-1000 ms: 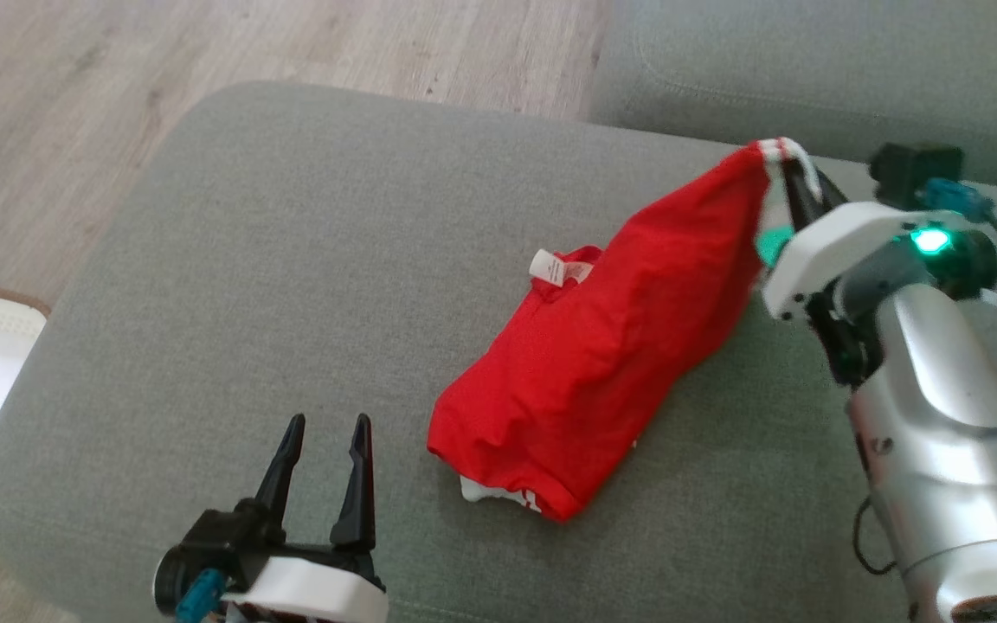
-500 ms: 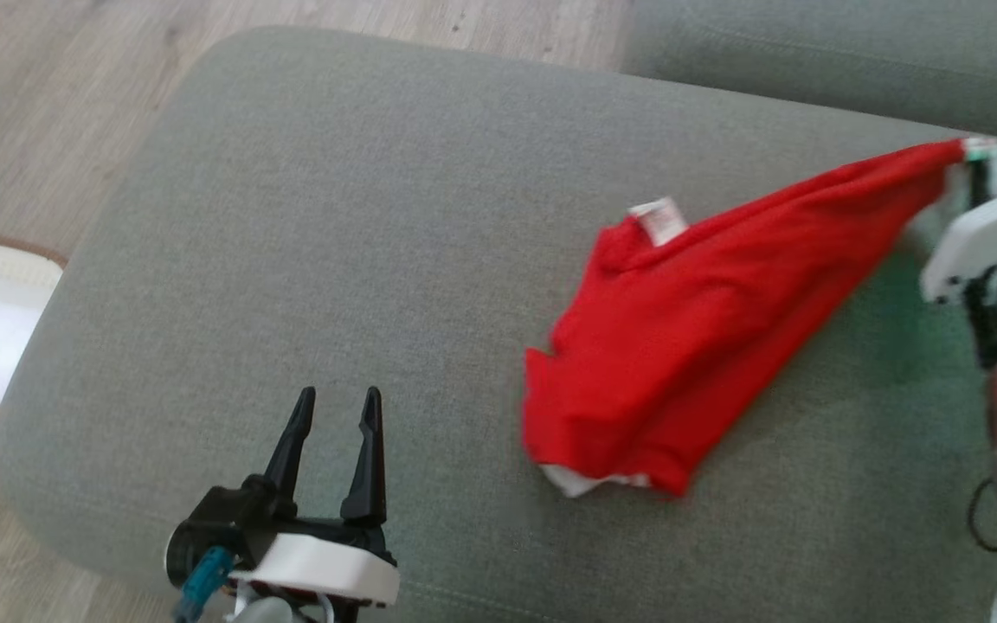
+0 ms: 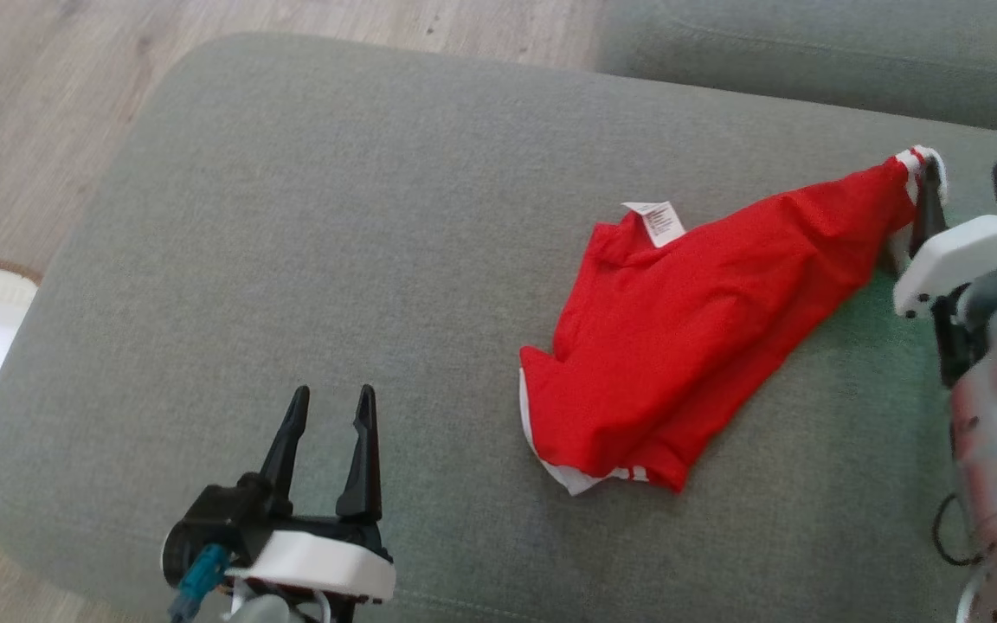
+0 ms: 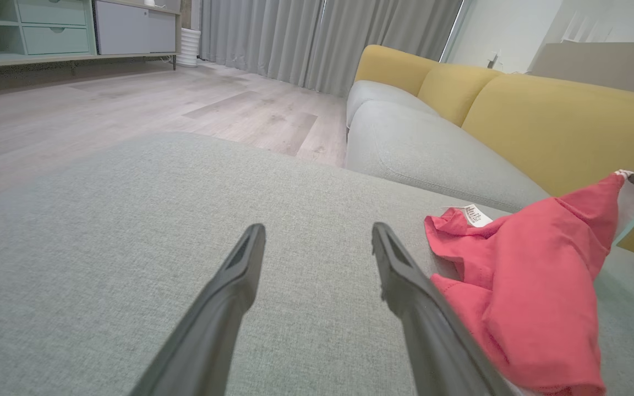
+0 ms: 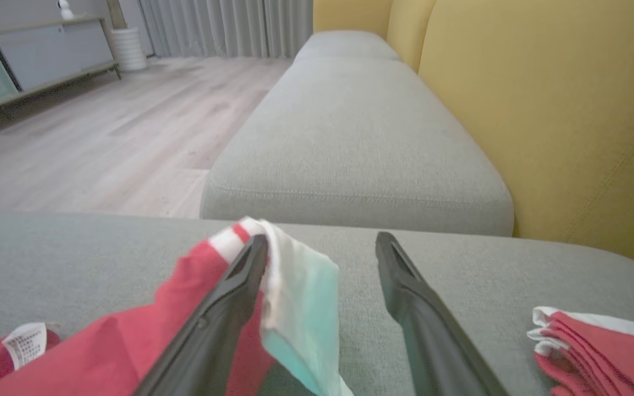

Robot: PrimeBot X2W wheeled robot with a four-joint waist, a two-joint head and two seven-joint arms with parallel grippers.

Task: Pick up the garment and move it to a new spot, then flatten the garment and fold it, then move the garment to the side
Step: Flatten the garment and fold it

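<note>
**On the grey cushion, a rumpled red garment with one corner hung on an open gripper**

The grey cushion (image 3: 334, 216) of a sofa carries the work, with wooden floor (image 3: 31, 86) beyond its far-left edge. The red garment (image 3: 680, 346) lies bunched on the cushion's right half, its white label (image 3: 656, 221) turned up toward the cushion's far side. Its white-trimmed hem points to the near side. From that heap a long tail of cloth runs to the cushion's right end, lifted off the surface.

The tail's white-edged corner is draped over one finger of the right gripper (image 3: 966, 177). The jaws stand wide apart and clamp nothing, so the cloth merely hangs there. The left gripper (image 3: 330, 398), also open and empty, hovers over the cushion's near-left part, well apart from the garment.

The garment appears set at its new spot, so flattening looks like the step in hand. To do it well, the right gripper should slip off the corner without dragging the tail. Each gripper should then take an opposite edge and draw outward, low over the cushion, so the folds spread rather than bunch. The snagged corner is the likely trouble. A folded red stack (image 5: 597, 341) at the cushion's right end should be kept clear of.
</note>
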